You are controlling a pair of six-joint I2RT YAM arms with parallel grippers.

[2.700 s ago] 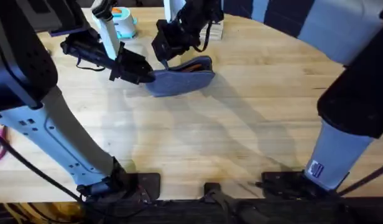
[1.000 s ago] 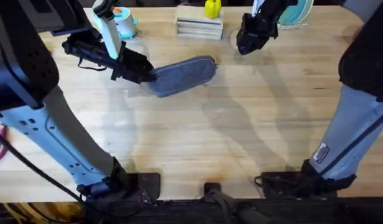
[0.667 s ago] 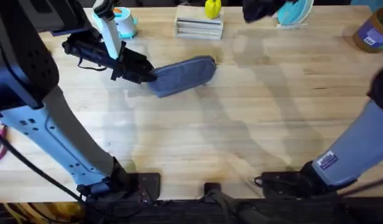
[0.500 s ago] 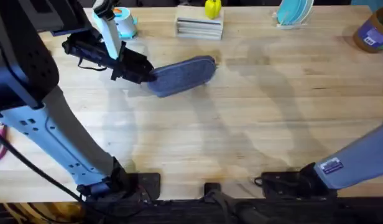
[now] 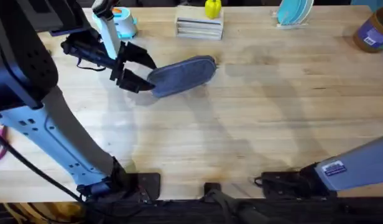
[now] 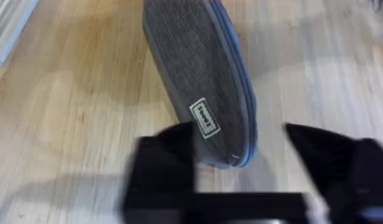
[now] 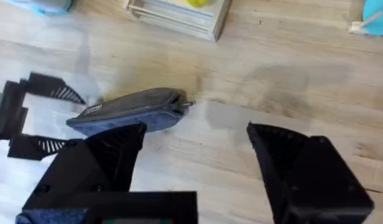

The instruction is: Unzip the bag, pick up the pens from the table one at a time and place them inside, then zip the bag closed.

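The bag (image 5: 182, 74), zipped shut near the worktop's (image 5: 253, 124) middle, has just been let go by the left hand (image 5: 137, 70), now spread wide, and the right hand (image 7: 194, 152), pulled away, is open and empty too, so it looks pretty much done.

Light: bright, even, from above.
Shadows: soft, broad grey bands across the surface (image 5: 253, 124).
Blur: left gripper (image 6: 241, 146) smeared in its wrist view; right gripper (image 7: 194, 146) soft-edged.
Glare: none.

overhead downward, wrists near, sharing bag (image 5: 181, 76)
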